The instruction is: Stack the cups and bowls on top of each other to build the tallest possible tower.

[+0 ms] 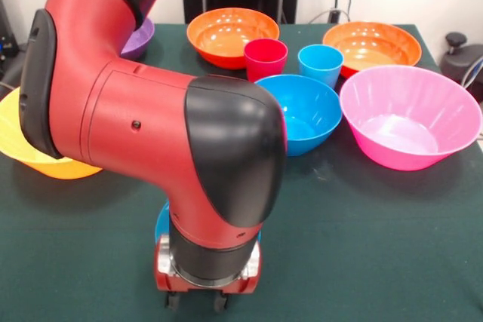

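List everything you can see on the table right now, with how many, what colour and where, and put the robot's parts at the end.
cups: two, a red cup and a light blue cup, side by side at table centre, behind the blue bowl
blue bowl: one, mid-sized, centre
pink bowl: one, large, right of the blue bowl
orange bowls: two, left one and right one, along the far side
purple bowl: one, far left, mostly hidden by the arm
yellow-orange bowl: one, left edge, partly hidden
bowl-sized blue item: one, mostly hidden behind the wrist, cannot tell what
table: dark green cloth
arm: red and black, fills the left
gripper: bottom edge
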Controlling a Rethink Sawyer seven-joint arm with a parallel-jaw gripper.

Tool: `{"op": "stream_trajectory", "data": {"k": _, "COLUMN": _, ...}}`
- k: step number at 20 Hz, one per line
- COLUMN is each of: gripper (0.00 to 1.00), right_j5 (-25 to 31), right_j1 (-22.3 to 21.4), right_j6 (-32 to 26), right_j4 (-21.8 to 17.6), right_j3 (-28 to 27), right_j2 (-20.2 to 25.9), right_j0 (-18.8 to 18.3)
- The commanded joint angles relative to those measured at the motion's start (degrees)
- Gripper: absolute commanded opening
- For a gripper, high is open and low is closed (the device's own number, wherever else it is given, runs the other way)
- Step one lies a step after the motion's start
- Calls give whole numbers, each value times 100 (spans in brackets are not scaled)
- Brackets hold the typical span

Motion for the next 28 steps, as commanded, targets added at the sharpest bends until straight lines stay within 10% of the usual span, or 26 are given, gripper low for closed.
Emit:
{"op": "stream_trajectory", "data": {"k": 1, "gripper": 100, "right_j5": 817, "right_j1": -290, "right_j6": -1684, "right_j4": -643, "right_j3": 156, "right_j2": 627, "right_j0": 204}}
{"op": "stream_trajectory", "data": {"k": 14, "gripper": 100, "right_j5": 1027, "right_j1": -409, "right_j6": -1487, "right_j4": -1133, "right_j3": 334, "right_j2": 1275, "right_j0": 464}}
{"op": "stream_trajectory", "data": {"k": 28, "gripper": 100, "right_j5": 620, "right_j1": -723, "right_j6": -1681, "right_j4": -2471, "right_j3": 1214, "right_j2": 3104, "right_j0": 882}}
